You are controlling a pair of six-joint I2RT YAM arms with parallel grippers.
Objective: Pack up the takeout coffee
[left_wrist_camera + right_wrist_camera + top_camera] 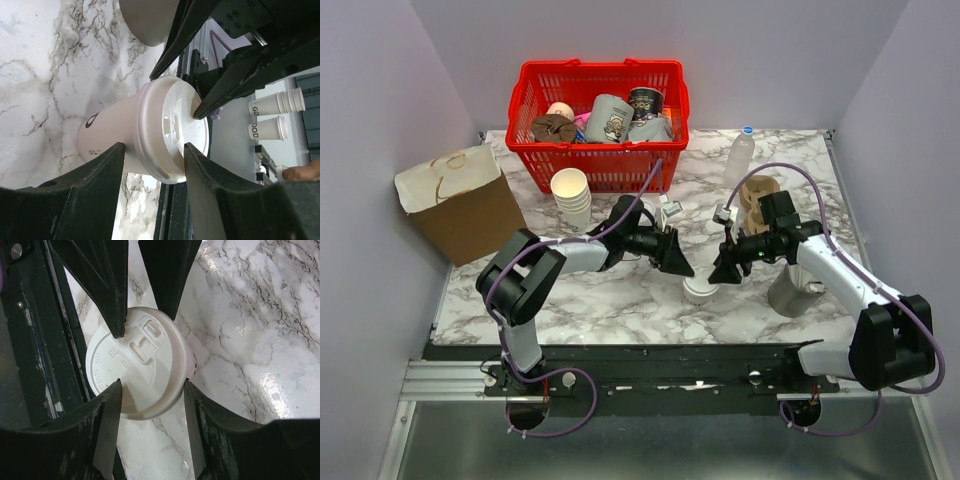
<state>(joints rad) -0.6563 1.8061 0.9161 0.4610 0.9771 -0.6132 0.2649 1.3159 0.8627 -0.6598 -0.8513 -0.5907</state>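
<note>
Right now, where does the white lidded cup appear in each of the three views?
Top external: the lidded cup stands slightly right of centre, toward the near edge.
Left wrist: the lidded cup fills the centre, lid toward the right.
Right wrist: the lidded cup sits centre-left, seen from above.
Shared landmark: the marble tabletop beneath it.
</note>
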